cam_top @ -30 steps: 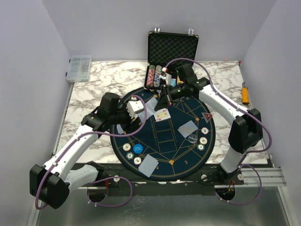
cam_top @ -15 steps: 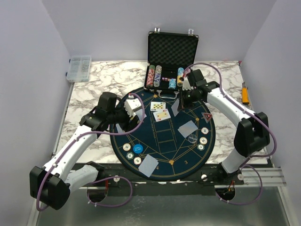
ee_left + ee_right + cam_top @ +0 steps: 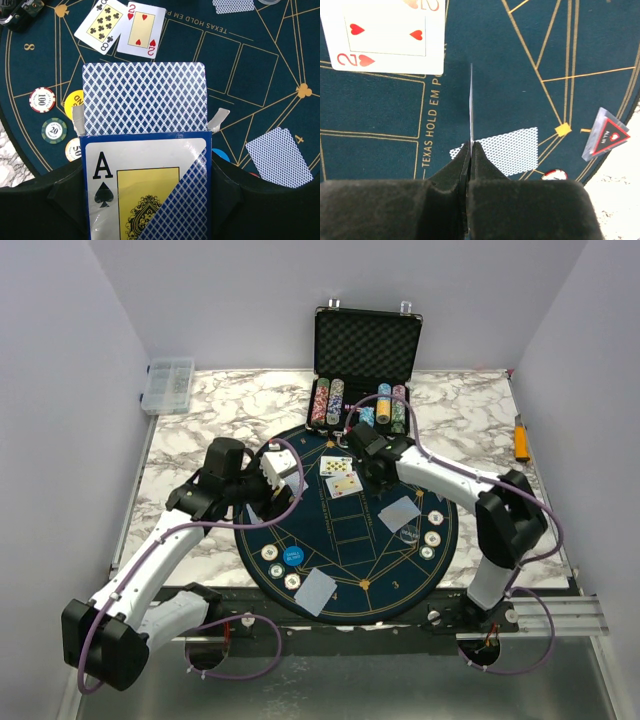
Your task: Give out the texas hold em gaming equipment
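Blue round mat (image 3: 345,540) on the table (image 3: 200,440) already carries part of the game, as I see it from above. There are two face-up cards (image 3: 340,474) near its far edge and two face-down cards (image 3: 400,510) at two seats. Four discs (image 3: 281,566) lie at the near left, and three cream discs with one clear disc lie at the right. My left tool (image 3: 272,472) and right tool (image 3: 365,450) hang over the far half. I judge the dealing about half done: some other seats have nothing yet, and stacks of chips stand in the case (image 3: 365,340).

From the left wrist, my left tool is closed about half-way around the card box (image 3: 145,190). The deck (image 3: 144,97) stands out of its open top. Four discs lie on the mat to the left of the box.

From the right wrist, my right tool is fully closed on one card (image 3: 471,105), seen edge-on above the mat near the two of hearts (image 3: 385,35). This card is not yet laid down.
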### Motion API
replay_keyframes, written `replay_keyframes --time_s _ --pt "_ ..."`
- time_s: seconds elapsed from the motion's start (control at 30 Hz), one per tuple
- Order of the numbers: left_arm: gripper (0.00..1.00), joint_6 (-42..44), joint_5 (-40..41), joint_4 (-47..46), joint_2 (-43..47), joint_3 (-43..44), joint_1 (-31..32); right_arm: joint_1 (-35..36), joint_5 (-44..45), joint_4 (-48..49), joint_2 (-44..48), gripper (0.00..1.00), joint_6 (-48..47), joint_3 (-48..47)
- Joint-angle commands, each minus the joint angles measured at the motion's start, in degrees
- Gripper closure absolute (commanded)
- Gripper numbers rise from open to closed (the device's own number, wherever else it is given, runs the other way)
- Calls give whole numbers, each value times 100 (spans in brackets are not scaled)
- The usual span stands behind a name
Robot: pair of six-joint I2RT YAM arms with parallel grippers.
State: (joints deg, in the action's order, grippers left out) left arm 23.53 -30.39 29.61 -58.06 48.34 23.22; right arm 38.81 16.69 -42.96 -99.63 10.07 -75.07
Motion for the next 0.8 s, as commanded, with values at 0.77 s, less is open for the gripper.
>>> replay_keyframes --time_s 0.77 --pt "100 55 -64 -10 489 -266 -169 258 -2497 339 -1402 98 528 -496"
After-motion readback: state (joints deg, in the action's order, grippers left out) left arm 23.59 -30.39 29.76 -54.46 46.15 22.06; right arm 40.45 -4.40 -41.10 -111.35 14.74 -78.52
